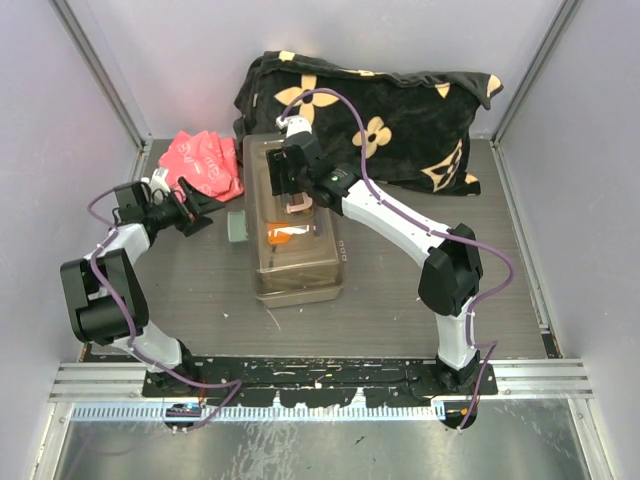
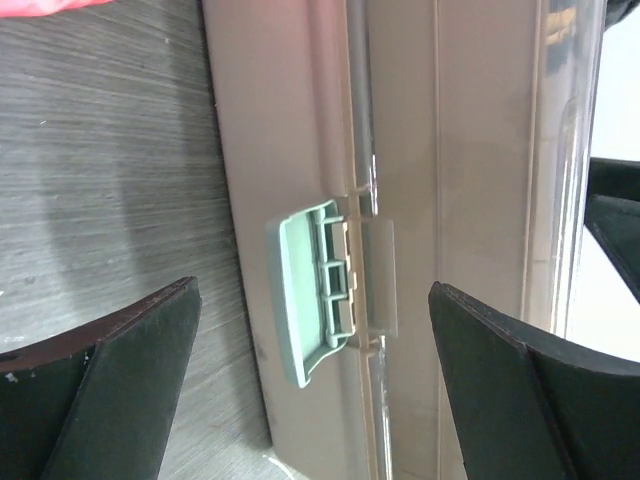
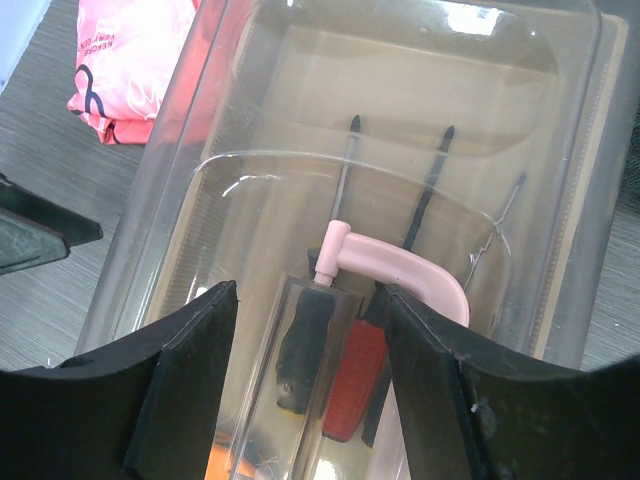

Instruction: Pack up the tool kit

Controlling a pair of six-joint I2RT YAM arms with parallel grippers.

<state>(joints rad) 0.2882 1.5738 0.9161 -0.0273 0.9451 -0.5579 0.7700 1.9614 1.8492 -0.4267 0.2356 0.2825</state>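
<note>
Toolbox (image 1: pixel 296 250): translucent grey-brown, lid shut, lying lengthwise at mid-counter (image 1: pixel 400 300) in the top view. Black flower-patterned blanket (image 1: pixel 400 110) lies close behind its far end. Pink-red bag (image 1: pixel 205 165) sits just beside its far left corner. Left claw (image 1: pixel 200 212) is beside the box's left wall, near the latch (image 1: pixel 236 228). Right claw (image 1: pixel 293 195) is over the far half of the lid. An orange item (image 1: pixel 280 235) shows inside through the lid.

Left wrist view: the grey-green latch stands swung out from the beige side wall. Left claw is released, its fingers (image 2: pixel 130 390) wide apart, one over bare counter and one over the box. Neither touches the latch.

Right wrist view: right claw is released, its fingers (image 3: pixel 190 370) spread above the clear lid. A pale pink handle (image 3: pixel 400 268) runs between them and passes behind the right-hand finger; contact cannot be told. Under the lid lie a black-handled screwdriver (image 3: pixel 300 350), a red-handled screwdriver (image 3: pixel 352 380) and further slim shafts (image 3: pixel 430 190).
</note>
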